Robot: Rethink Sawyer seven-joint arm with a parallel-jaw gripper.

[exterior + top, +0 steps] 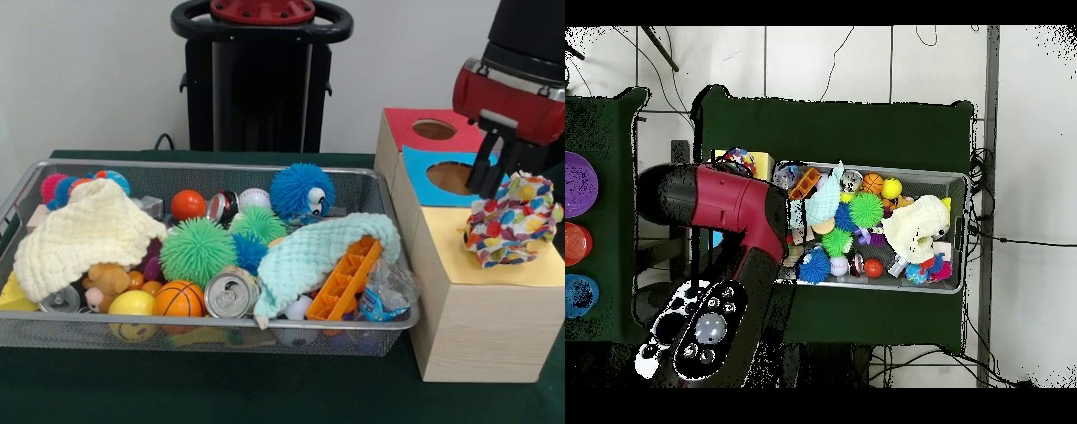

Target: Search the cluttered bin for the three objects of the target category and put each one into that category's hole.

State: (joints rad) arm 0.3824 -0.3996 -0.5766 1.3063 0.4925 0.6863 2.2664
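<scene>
The multicoloured speckled cloth [516,223] lies bunched on the yellow top [494,265] of the nearest wooden box, and it hides that box's hole. My gripper [487,190] is just above the cloth's upper left edge; I cannot tell whether it touches or holds the cloth. In the overhead view the cloth [737,160] shows beside my arm [730,205]. The wire mesh basket [26,181] is full of toys. Multicoloured rope pieces [71,185] peek out at its far left corner, partly under a pale-yellow knitted cloth [84,234]; they also show in the overhead view [930,268].
A blue-topped box [424,190] and a red-topped box [406,119], each with a round hole, stand behind the yellow one. The basket also holds a mint knitted cloth [313,252], spiky balls [196,250], a can [228,296], an orange plastic piece [346,281] and small balls.
</scene>
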